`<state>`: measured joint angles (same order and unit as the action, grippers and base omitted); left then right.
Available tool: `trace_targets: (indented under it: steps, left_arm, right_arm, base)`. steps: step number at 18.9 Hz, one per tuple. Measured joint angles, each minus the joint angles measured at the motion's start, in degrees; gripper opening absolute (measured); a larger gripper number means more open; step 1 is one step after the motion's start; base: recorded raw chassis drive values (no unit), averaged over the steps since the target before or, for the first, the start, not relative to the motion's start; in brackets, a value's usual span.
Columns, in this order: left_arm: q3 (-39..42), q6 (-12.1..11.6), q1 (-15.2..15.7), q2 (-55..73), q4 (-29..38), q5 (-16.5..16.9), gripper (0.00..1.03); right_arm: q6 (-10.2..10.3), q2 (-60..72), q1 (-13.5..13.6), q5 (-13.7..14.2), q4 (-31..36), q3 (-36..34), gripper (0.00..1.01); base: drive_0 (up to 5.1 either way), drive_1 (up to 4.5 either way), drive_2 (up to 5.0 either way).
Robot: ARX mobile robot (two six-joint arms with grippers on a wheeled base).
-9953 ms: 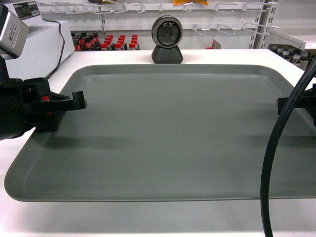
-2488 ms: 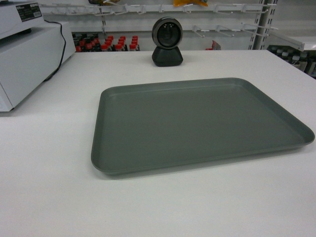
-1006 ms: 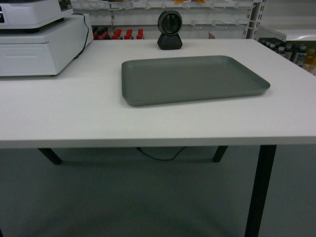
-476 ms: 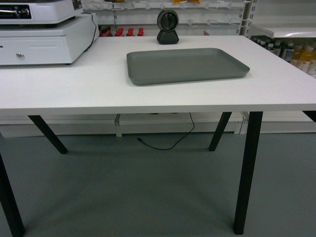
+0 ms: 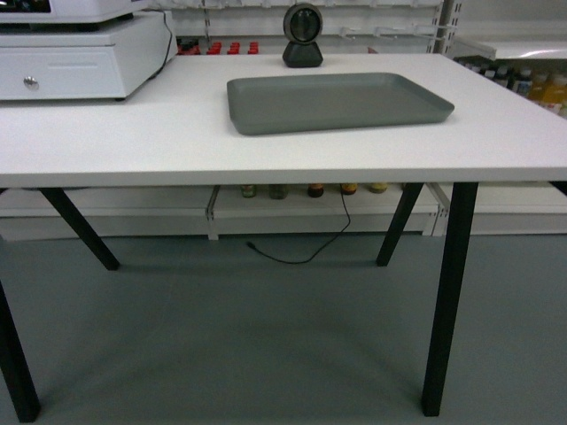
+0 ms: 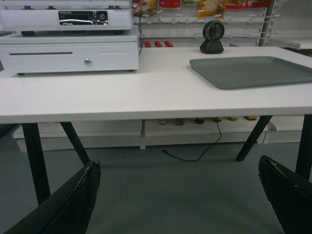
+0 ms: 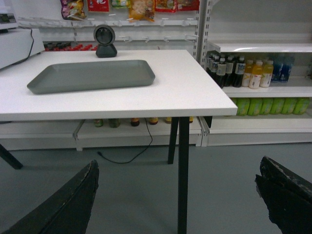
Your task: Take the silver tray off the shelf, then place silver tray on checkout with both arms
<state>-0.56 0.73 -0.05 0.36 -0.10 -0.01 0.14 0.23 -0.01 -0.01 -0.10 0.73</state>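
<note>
Left tool: jaws spread wide, nothing between them, only the two black finger tips visible at the bottom corners of the left wrist view, above worktop level and well apart from the worktop. Right tool: likewise spread, empty, finger tips at the bottom corners of the right wrist view, near side of the worktop and above its level. Neither tool visible in the head view.

Silver tray: flat on the checkout worktop, right of centre, slightly skewed, long side running left to right, nothing on it. Also seen at right in the left wrist view and at left in the right wrist view.

Black round scanner: upright on the worktop just beyond the far edge of the tray, not touching it. White cash drawer: far left corner of the worktop, well apart from the tray, with a register unit on top.

Black slanted legs under the worktop; black cable trailing on the floor beneath.

Shelf: white boards to the right of the worktop, with rows of bottles.
</note>
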Motion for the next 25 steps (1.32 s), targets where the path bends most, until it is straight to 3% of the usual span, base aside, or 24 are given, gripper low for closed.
trace_targets:
  steps: [25]
  left_arm:
    - [0.0, -0.2, 0.0, 0.0, -0.2, 0.0, 0.98]
  right_arm:
    - [-0.2, 0.0, 0.0, 0.0, -0.2, 0.0, 0.98]
  base:
    - [0.0, 0.0, 0.0]
